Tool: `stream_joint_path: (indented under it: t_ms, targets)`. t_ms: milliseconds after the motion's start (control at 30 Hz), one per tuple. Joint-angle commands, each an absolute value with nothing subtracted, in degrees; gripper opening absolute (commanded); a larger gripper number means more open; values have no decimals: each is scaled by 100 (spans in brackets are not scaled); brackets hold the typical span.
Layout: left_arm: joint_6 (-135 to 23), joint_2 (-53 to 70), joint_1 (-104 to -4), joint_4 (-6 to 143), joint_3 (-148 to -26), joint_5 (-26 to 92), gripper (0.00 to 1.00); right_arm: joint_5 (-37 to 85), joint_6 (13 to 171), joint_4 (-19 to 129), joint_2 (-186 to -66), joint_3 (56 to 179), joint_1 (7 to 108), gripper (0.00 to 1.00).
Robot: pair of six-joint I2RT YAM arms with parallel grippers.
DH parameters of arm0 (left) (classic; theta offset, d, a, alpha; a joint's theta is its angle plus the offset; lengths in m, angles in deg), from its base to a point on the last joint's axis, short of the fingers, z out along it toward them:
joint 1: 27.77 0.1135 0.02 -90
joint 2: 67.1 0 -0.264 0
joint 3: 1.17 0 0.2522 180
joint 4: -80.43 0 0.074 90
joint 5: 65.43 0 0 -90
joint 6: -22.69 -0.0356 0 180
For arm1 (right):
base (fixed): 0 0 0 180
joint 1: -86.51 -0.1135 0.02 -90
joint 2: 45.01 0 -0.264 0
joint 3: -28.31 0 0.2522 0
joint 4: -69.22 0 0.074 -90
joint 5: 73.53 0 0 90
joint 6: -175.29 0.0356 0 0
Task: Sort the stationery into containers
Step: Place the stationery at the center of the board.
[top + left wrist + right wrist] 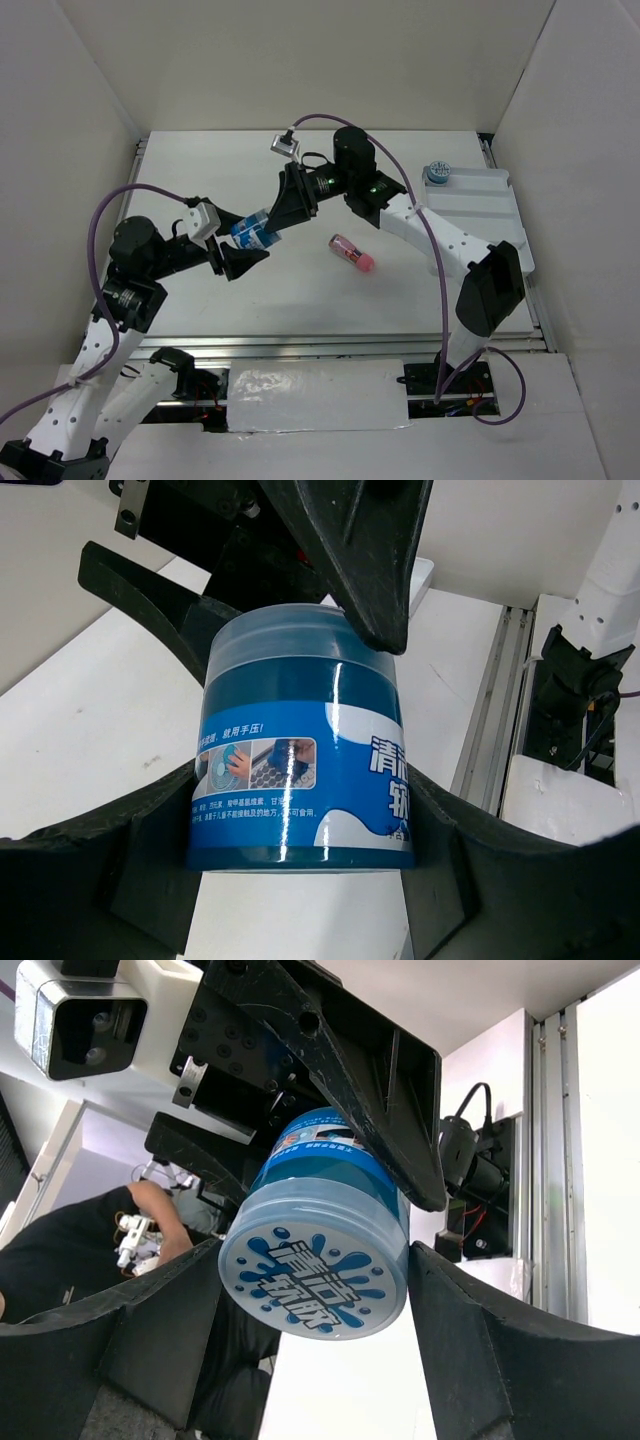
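- The left gripper (248, 250) is seen left of the table's middle, reaching toward the right arm.
- Its fingers (110, 860) are pressed against both sides of the blue pot (252, 231) near the base, so the pot is grasped at that end.
- The blue pot is held tilted between the two grippers, above the white table (300, 300) and left of centre. In the left wrist view its printed label is turned to the camera and bare table surface is seen below its base.
- The right gripper (272, 220) is met at the pot's other end, coming from the far right.
- Its fingers (480, 1350) are open around both sides of the lid end, so the pot is not yet clasped by this gripper. In the right wrist view the round lid with its splash print is faced straight at the camera.
- Which gripper bears the pot's weight cannot be told.
- The pink tube (352, 253) is laid flat on the table right of the grippers, apart from them, slanting with its paler end toward the near right.
- The white tray (490, 215) is placed at the table's right edge, partly covered by the right arm.
- The second blue pot (437, 175) is stood upright in the tray's far left corner compartment.
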State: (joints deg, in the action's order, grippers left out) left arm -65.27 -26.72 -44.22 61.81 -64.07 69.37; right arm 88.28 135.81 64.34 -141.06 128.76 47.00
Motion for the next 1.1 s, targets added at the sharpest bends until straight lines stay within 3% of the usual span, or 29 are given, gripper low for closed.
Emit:
stream_joint_path:
  t_ms: [0,67,233,333,367,467,533,567,733,967,1067]
  targets:
    - [-6467,-2632,-4438,6790,-6696,6878,5,8986,13574,6591,-14125,13119,4582,79]
    - [-6476,-2632,-4438,6781,-6705,6869,5,8986,13574,6583,-14125,13119,4582,79]
    - [-6520,-2632,-4438,6703,-6713,6860,9,9003,13565,6618,-14134,13119,4582,50]
    - [-6503,-2606,-4438,6685,-6766,6817,37,9021,13399,6452,-14090,13145,4582,42]
    - [-6494,-2615,-4447,6432,-6775,6764,53,9021,13311,6338,-14072,13180,4599,36]
    - [-6520,-2650,-4438,6237,-6819,6563,76,8986,12819,5793,-13993,13268,4748,27]
    - [-6669,-2685,-4438,5921,-6871,6474,84,8951,12398,5312,-13906,13277,4949,23]
    - [-6661,-2702,-4438,5789,-6898,6430,95,8933,12231,5126,-13879,13277,5020,19]
    - [-7644,-2852,-4412,4927,-6925,6096,99,8740,11140,3947,-13458,13067,5468,1]
    - [-8032,-3037,-4289,4348,-6924,5833,99,8223,10008,2850,-13167,13241,6347,0]
    - [-7997,-2669,-4289,3689,-7397,5508,99,7038,8726,1228,-13219,13759,6761,0]
